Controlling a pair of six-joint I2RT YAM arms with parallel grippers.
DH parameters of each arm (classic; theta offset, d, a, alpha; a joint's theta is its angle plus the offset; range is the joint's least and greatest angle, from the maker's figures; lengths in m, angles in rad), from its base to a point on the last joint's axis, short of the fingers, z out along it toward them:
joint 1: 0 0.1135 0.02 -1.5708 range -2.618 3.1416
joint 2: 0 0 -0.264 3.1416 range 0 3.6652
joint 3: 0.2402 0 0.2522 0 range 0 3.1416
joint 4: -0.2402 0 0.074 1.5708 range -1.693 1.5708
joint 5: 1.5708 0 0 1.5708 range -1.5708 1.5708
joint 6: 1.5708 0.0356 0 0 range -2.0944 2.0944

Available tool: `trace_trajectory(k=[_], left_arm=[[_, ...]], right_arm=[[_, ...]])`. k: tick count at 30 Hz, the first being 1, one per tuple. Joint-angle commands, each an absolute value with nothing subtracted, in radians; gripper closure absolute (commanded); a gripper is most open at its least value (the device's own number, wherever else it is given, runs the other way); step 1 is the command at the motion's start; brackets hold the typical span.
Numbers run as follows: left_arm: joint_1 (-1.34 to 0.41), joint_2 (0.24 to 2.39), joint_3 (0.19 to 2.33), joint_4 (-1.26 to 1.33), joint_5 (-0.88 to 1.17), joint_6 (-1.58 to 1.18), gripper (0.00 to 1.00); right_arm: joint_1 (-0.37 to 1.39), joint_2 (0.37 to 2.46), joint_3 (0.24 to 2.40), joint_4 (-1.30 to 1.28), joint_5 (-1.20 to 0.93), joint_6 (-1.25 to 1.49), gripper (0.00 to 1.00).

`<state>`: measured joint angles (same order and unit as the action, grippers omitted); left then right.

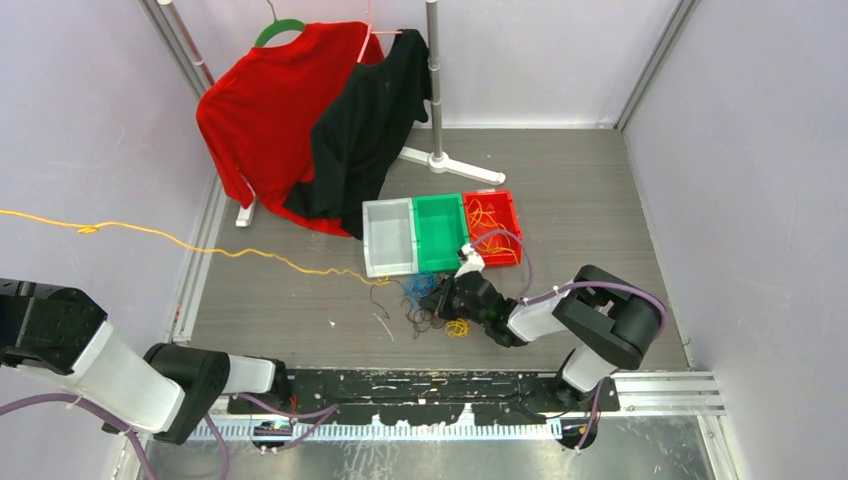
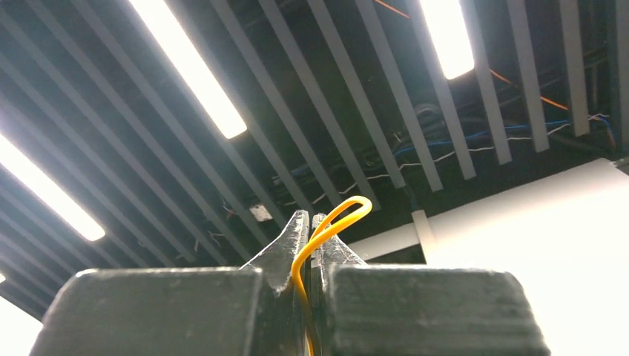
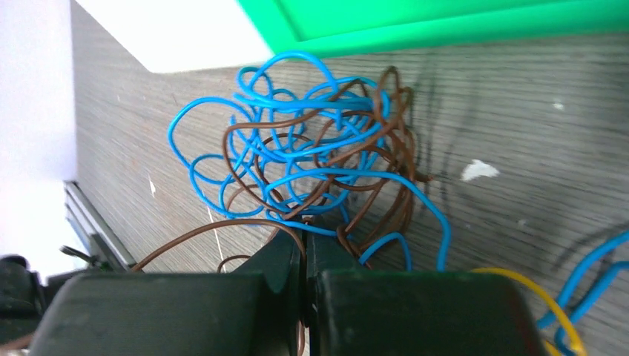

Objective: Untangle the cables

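Both tools are clenched. My left tool (image 2: pixel 310 222) pinches the yellow wire (image 2: pixel 326 230), with a small loop of it poking out past the tips. My right tool (image 3: pixel 304 231) is closed on a strand at the near edge of the tangle (image 3: pixel 311 156) of blue and brown wires. That tangle lies on the tabletop (image 1: pixel 600 190), just near of the green tray (image 3: pixel 445 30).

What worries me is that the yellow wire runs in a long line from the left into that same heap. If I pull leftward while it is snagged there, I judge the knot will tighten or the whole heap will drag along. My right pinch may hold more than one strand, which would lock loops together. The thin yellow wire could also slip free.

Overhead I see the wire's whole run, but my left tool is outside that view and the tangle is only a dark clump. The left wrist view gives ceiling lights (image 2: pixel 185 67) and the pinch, with no tabletop. Only the right wrist view shows how blue and brown interlace.
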<state>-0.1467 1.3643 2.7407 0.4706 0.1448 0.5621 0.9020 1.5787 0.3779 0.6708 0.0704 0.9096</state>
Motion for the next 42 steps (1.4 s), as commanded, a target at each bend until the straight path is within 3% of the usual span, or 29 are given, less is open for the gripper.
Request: trace_trajectory(k=[1, 5, 12, 16, 24, 33, 35, 36, 37, 42], left_arm=[[-0.176, 1.378, 2.779, 0.48, 0.156, 0.665, 1.0], [-0.252, 1.375, 2.796, 0.46, 0.192, 0.759, 1.0], [-0.405, 1.347, 2.799, 0.383, 0.265, 0.958, 1.0], [-0.438, 1.281, 2.651, 0.316, 0.225, 0.962, 1.0], [-0.44, 1.126, 2.313, 0.023, 0.295, 0.807, 1.0], [-0.44, 1.099, 2.118, -0.019, 0.279, 0.692, 1.0], [-0.441, 1.083, 2.077, -0.068, 0.306, 0.662, 1.0], [-0.44, 1.074, 2.056, -0.105, 0.324, 0.652, 1.0], [-0.44, 1.061, 2.021, -0.126, 0.337, 0.621, 1.0], [-0.44, 0.988, 1.843, -0.176, 0.409, 0.532, 1.0]], right_arm=[[0.854, 1.641, 0.307, 0.815, 0.117, 1.109, 0.99], [0.832, 1.706, 0.28, 0.884, 0.11, 1.18, 0.99], [0.89, 1.593, 0.382, 0.529, 0.255, 1.126, 0.99], [0.99, 1.533, 0.486, 0.43, 0.307, 0.955, 0.97], [1.146, 1.413, 0.69, 0.286, 0.274, 0.61, 0.71], [1.165, 1.326, 0.864, 0.118, 0.106, 0.386, 0.37], [1.166, 1.281, 0.886, 0.111, 0.091, 0.359, 0.23], [1.166, 1.255, 0.899, 0.108, 0.082, 0.344, 0.06], [1.164, 1.231, 0.913, 0.106, 0.074, 0.332, 0.01], [1.164, 1.147, 0.977, 0.134, 0.015, 0.243, 0.0]])
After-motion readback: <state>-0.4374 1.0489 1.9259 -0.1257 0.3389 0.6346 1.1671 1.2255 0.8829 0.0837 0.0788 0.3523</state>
